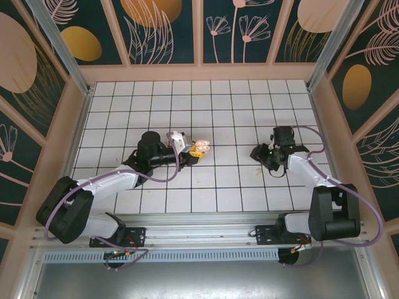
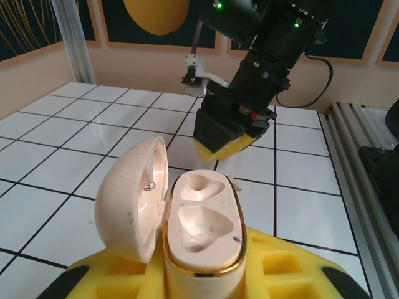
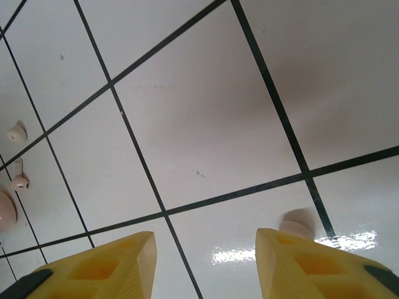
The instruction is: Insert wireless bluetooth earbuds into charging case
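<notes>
Centrally, the charging case (image 2: 206, 240) stands open, pinched at its base between the yellow fingers of the left gripper (image 1: 196, 151), whose jaws press against its sides.

Left wrist view: the lid (image 2: 128, 199) is swung out toward 9 o'clock. Both moulded wells (image 2: 198, 224) are empty, and a gold rim edges the base. The lower part of the case is cut off at the 6 o'clock edge of the frame.

Top view: the case appears as a small pink spot near the middle of the tiled table (image 1: 249, 106), with its wells small but visible.

Right wrist view: two earbuds lie on the tiles at the 9 o'clock edge. The upper earbud (image 3: 17, 132) is a rounded nub whose stem cannot be made out. The lower earbud (image 3: 20, 180) has a thin stem pointing toward 12 o'clock. Just below them, a pink rounded shape (image 3: 4, 212) is cut off by the frame and cannot be identified.

Right gripper (image 3: 206, 265): the jaws are spread over bare tile. A pale smudge (image 3: 299, 221) just beside the 3 o'clock finger is too blurred to name. The left wrist view shows this gripper beyond the case at 12 o'clock, its tips low over the table. The top view places it at 3 o'clock of the case, well apart.
</notes>
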{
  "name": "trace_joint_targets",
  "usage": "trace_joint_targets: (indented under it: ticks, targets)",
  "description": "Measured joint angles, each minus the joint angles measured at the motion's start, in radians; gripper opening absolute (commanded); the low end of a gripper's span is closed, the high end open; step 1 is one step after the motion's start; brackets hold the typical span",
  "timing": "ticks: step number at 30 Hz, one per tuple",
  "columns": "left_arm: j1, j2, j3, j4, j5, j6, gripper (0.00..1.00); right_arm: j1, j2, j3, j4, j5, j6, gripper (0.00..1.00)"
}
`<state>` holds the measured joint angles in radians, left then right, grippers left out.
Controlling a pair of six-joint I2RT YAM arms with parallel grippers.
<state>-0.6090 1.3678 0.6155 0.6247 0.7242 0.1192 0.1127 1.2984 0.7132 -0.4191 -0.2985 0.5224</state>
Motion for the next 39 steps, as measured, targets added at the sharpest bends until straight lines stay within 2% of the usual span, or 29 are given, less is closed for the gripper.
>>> trace_joint_targets:
  ticks: [22, 28, 39]
  targets:
    - [0.000, 0.000, 0.000, 0.000, -0.003, 0.000, 0.24, 0.001, 0.033, 0.000, -0.026, -0.044, 0.015, 0.45]
    - [0.000, 0.000, 0.000, 0.000, -0.003, 0.001, 0.24, 0.006, 0.055, 0.006, -0.026, -0.043, 0.015, 0.42]
    - [0.000, 0.000, 0.000, -0.001, -0.003, 0.004, 0.24, 0.067, 0.136, 0.048, -0.037, -0.004, 0.014, 0.41]
